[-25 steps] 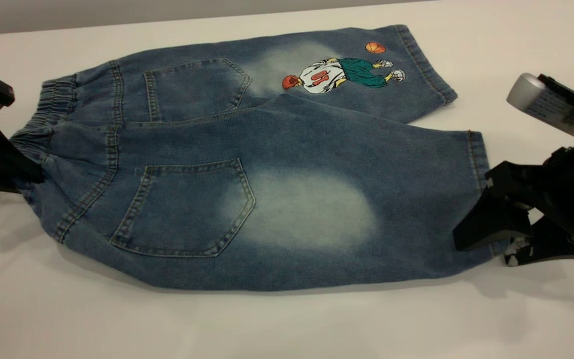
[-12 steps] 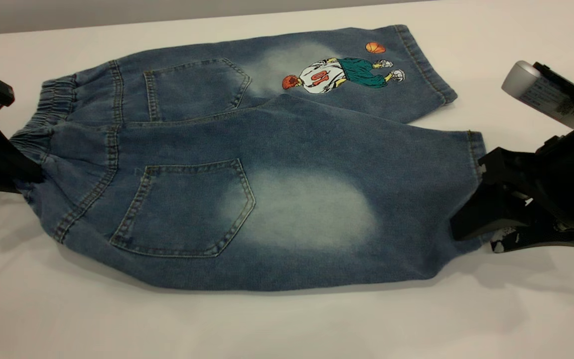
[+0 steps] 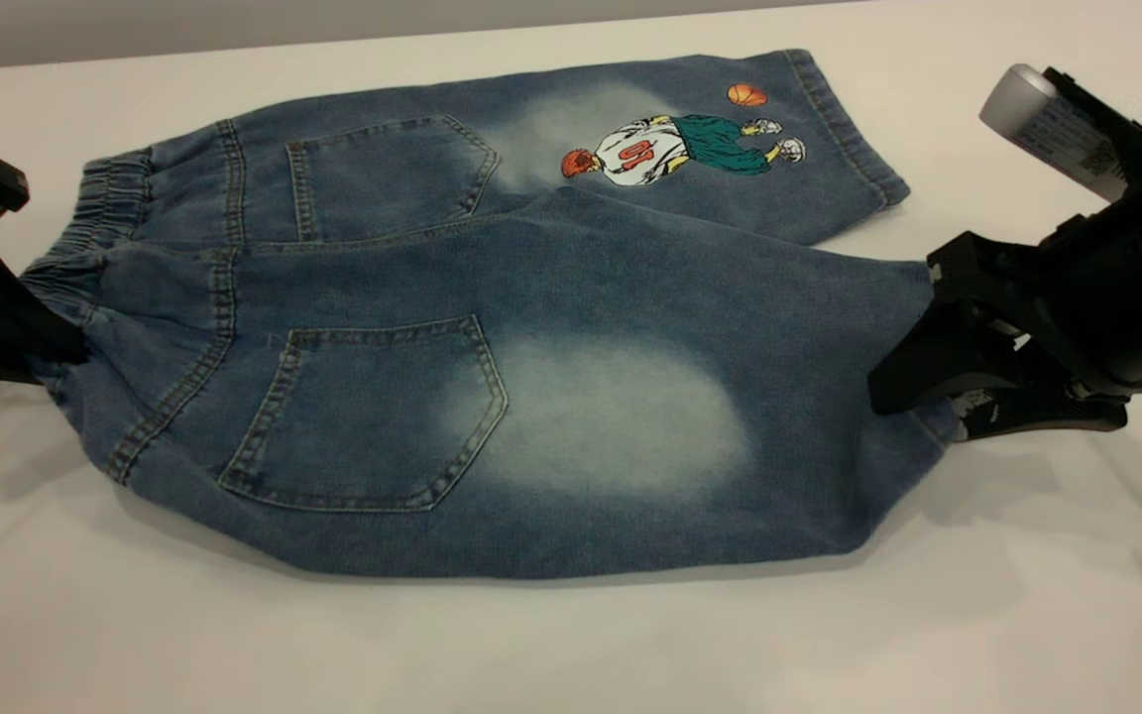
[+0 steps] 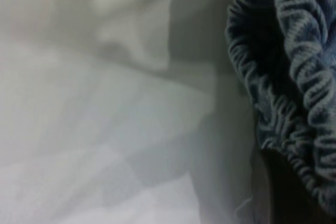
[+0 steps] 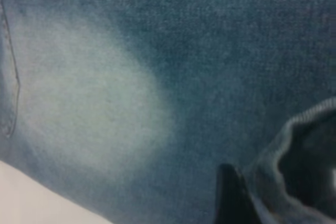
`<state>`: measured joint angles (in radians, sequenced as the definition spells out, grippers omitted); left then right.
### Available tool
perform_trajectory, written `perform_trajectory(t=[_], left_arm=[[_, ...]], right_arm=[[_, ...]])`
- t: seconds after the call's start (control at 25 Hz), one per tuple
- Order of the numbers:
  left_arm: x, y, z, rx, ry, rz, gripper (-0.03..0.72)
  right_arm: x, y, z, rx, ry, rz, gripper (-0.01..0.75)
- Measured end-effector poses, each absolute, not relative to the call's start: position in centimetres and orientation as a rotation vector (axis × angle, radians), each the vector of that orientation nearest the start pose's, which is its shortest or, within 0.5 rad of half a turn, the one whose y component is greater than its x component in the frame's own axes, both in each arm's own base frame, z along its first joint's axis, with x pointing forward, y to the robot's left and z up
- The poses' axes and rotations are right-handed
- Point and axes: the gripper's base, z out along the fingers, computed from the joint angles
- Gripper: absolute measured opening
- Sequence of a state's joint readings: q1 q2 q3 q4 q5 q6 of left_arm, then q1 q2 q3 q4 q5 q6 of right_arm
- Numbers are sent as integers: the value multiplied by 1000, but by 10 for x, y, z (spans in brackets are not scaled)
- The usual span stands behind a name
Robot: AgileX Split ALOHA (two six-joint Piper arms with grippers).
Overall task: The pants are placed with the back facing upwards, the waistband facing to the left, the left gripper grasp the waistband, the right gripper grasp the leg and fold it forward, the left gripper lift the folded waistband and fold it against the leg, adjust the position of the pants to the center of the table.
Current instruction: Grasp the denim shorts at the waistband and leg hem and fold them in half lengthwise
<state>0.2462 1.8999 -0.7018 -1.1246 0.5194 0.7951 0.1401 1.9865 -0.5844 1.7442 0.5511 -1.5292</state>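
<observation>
The blue denim pants [image 3: 531,327] lie back-up on the white table [image 3: 571,645], waistband [image 3: 100,223] to the left. My left gripper [image 3: 70,352] is at the near corner of the ruched waistband [image 4: 294,77] and shut on it; one dark finger [image 4: 286,192] shows under the gathers. My right gripper [image 3: 913,392] is shut on the hem of the near leg [image 3: 630,416], the one with the pale oval fade [image 5: 89,103]. The pinched hem [image 5: 294,140] is raised off the table beside a black finger [image 5: 228,198].
The far leg with the cartoon basketball print [image 3: 675,149] lies flat toward the back. The table's rear edge [image 3: 333,40] runs just behind the pants. Bare white surface stretches along the front and right.
My right gripper has risen and drawn in toward the pants, lifting the near leg's hem and bunching it. The left gripper and waistband have stayed put.
</observation>
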Motion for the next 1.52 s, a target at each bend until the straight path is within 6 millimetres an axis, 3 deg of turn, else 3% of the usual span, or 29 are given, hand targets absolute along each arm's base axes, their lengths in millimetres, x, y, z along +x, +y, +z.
perform_trajectory(t=[0.28, 0.6, 0.68, 0.88, 0.96, 1.2, 1.52], left_arm=[[278, 28, 83, -660, 2779, -679, 122], [278, 28, 83, -660, 2779, -680, 122], [278, 28, 83, -660, 2779, -679, 122], [278, 28, 83, -660, 2779, -679, 122], [278, 28, 83, -656, 2781, -679, 122], [272, 26, 89, -606, 2821, -689, 122], [241, 25, 114, -583, 2883, -567, 122]], right_arm=[[251, 80, 47, 66, 2821, 804, 347], [247, 84, 37, 40, 2838, 895, 337], [247, 84, 37, 10, 2833, 890, 299], [247, 85, 37, -6, 2829, 892, 74], [247, 85, 37, -6, 2829, 892, 24], [245, 84, 49, 36, 2816, 891, 8], [213, 71, 74, 32, 2866, 737, 8]])
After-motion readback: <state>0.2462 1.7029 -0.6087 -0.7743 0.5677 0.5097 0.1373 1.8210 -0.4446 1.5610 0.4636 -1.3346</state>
